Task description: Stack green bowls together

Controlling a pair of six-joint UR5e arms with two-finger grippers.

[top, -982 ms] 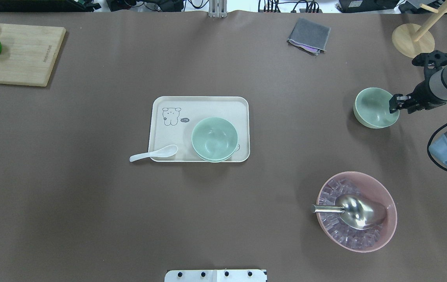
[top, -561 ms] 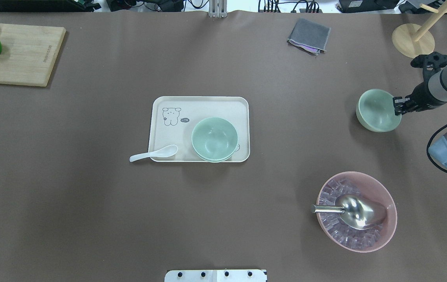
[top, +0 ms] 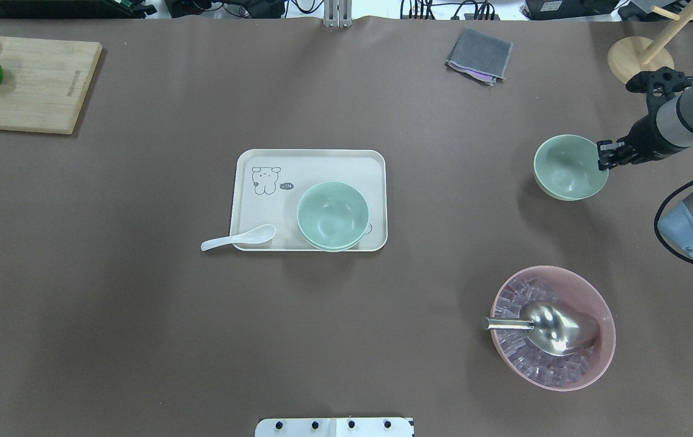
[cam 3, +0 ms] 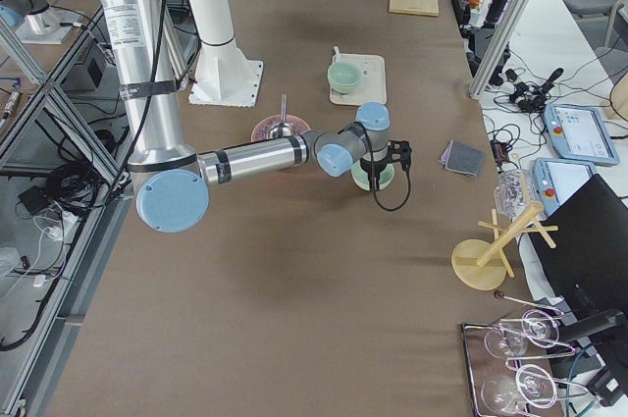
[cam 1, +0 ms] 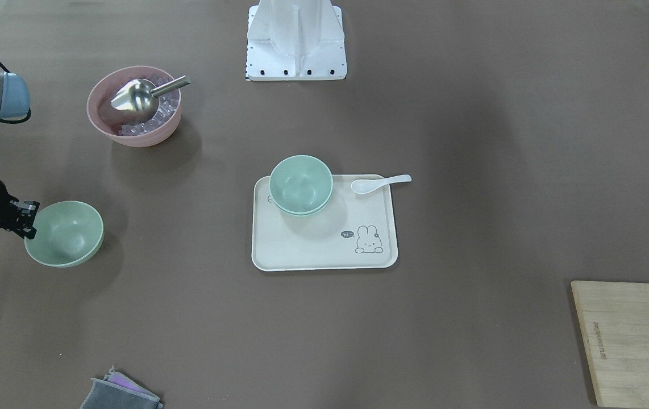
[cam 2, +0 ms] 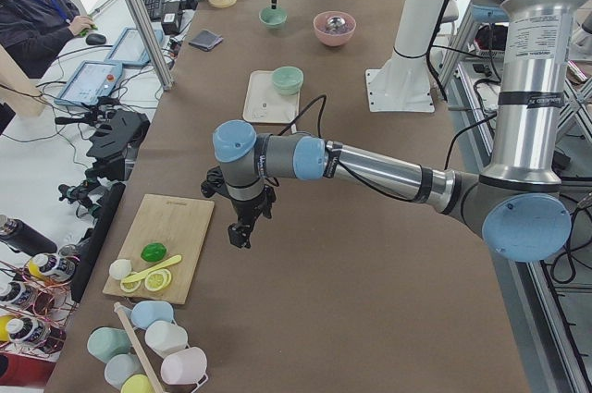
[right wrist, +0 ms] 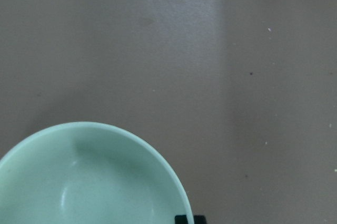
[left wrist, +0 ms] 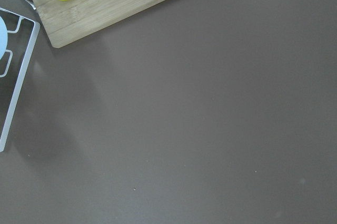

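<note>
Clamped with the right claw on the rim of 1 green bowl, seemingly held just clear of the desk, well off the tray toward the robot's right. Calls for a carry straight across to the stack of 2 green bowls, nested in the tray's corner nearest the robot's right. No long axis to align: round, smooth, matte pale-mint plastic, probably light. Wide open is the left claw, far beyond the tray's opposite side.
</note>
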